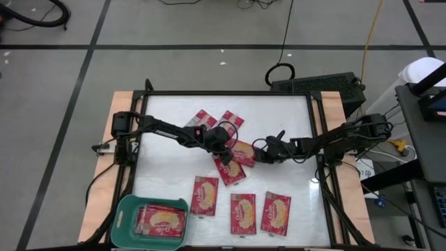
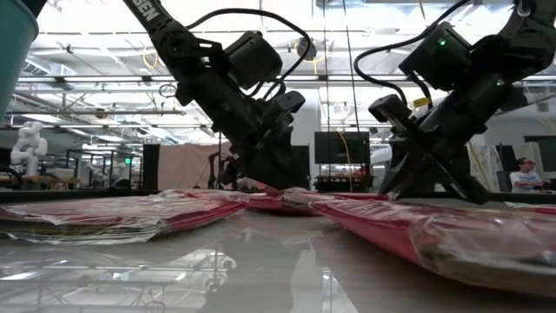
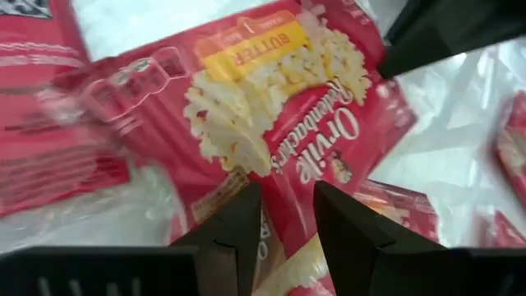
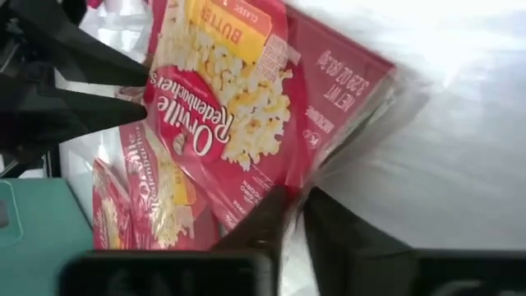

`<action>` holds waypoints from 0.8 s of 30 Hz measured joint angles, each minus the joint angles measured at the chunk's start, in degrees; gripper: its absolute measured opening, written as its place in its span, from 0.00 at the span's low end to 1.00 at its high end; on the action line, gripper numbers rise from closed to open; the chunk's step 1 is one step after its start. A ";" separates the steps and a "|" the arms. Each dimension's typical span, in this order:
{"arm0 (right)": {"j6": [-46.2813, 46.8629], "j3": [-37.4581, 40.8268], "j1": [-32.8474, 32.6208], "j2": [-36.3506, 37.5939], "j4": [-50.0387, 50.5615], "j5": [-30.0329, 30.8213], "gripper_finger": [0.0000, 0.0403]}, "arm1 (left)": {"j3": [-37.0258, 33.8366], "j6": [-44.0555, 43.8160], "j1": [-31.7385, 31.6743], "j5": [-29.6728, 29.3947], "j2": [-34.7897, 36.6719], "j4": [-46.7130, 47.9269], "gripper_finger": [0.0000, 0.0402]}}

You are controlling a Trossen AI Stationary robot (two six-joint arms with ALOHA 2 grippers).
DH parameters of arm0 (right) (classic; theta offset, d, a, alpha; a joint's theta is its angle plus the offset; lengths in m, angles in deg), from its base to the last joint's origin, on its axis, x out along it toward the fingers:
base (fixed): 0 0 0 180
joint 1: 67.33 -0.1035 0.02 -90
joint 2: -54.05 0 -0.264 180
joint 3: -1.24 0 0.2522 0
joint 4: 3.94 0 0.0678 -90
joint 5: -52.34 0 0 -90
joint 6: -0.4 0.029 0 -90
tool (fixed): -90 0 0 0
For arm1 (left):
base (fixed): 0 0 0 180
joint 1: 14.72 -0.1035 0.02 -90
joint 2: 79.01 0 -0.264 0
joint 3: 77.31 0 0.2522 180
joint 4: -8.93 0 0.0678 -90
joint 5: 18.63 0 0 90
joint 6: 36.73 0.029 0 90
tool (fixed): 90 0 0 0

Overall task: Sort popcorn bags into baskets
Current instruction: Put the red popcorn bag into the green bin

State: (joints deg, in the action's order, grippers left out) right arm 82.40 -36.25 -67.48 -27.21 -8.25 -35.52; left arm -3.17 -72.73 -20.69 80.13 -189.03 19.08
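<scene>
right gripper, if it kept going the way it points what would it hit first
The right gripper points toward the table's middle and is shut on the edge of a popcorn bag. Past that bag, probably the left gripper, close on the bag's far side.

Two dark jointed arms, looping black cables, white lettering, green indicator light

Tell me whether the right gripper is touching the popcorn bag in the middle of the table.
Touching. In the right wrist view, the right gripper is pinched shut on the clear edge of the popcorn bag.

The basket [image 1: 125,209] is cut off by the high view's bottom edge.
</scene>
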 joint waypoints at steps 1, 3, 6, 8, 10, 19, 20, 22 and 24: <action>-0.74 0.00 0.21 0.00 -0.18 -0.12 0.03 | -0.03 -0.26 -0.14 0.95 0.24 -0.04 0.29; -2.04 0.00 0.53 0.00 -0.88 -0.12 0.02 | -0.09 -0.55 -0.37 3.16 1.46 0.49 0.29; -5.30 0.00 0.75 0.04 -2.41 -0.45 0.01 | -0.09 -1.67 -0.72 5.55 5.25 1.86 0.29; -8.20 -0.02 0.75 0.04 -4.75 -0.66 0.00 | -0.09 -2.33 -1.32 6.46 9.20 4.07 0.29; -10.46 -0.08 0.74 0.08 -7.08 -0.72 0.00 | -0.02 -1.79 -1.88 5.46 13.51 5.14 0.29; -19.78 -0.13 0.21 0.11 -11.82 -0.80 0.00 | 0.02 4.90 -6.24 -1.05 24.61 13.07 0.29; -20.43 -0.13 0.06 0.11 -11.78 -0.78 0.00 | 0.02 4.85 -7.22 1.04 24.55 14.25 0.29; -21.31 -0.11 -0.15 0.11 -12.41 -0.80 0.00 | -0.07 5.32 -8.98 5.63 24.27 16.82 0.30; -22.24 -0.11 -0.38 0.11 -13.71 -0.87 0.00 | -0.04 6.69 -9.99 8.70 22.95 16.64 0.33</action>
State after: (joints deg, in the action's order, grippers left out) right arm 60.17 -36.36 -67.86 -27.10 -21.96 -36.38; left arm -3.22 -66.04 -30.68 88.83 -166.08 35.72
